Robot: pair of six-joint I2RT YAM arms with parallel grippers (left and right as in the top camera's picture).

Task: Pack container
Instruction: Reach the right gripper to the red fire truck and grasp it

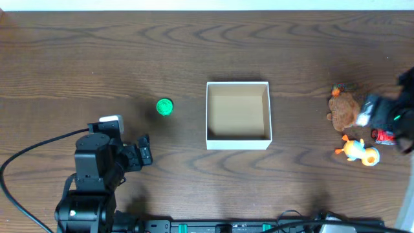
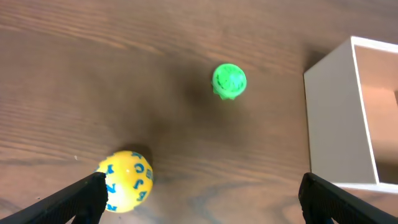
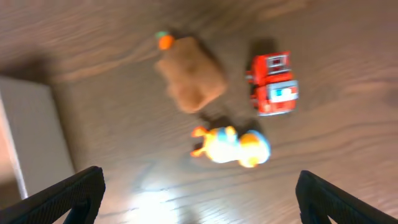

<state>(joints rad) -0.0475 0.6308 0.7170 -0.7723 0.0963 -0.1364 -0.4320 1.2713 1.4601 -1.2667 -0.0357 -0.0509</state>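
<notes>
Seen from above, the box (image 1: 238, 144) sits open in the middle of the table (image 1: 97, 58), with nothing visible on its tan floor. The left arm (image 1: 97, 169) stands below and left of the box, folded over its base, and the left claw (image 1: 143, 150) points toward the box. From here I cannot tell how far apart its fingers are. A green toy (image 1: 165, 107) lies just left of the box. The right arm (image 1: 401, 113) reaches in from the frame edge far right of the box and is partly cut off. It covers part of a red truck (image 1: 383, 136), beside a brown plush toy (image 1: 343, 109) and a duck (image 1: 359, 151).

In the left wrist view the left claw is spread wide, holding nothing, and only the finger ends (image 2: 81, 199) show at the bottom corners. A yellow ball (image 2: 126, 180) with blue marks lies on the table well below one finger, on the side away from the box. The green toy is between the ball and the box, whose wall is cut off by the right edge.

The right wrist view is blurred. The right claw (image 3: 199, 180) is also spread wide and holds nothing, hanging above the duck, with the plush toy and truck beyond. One corner of the box shows at the left edge.
</notes>
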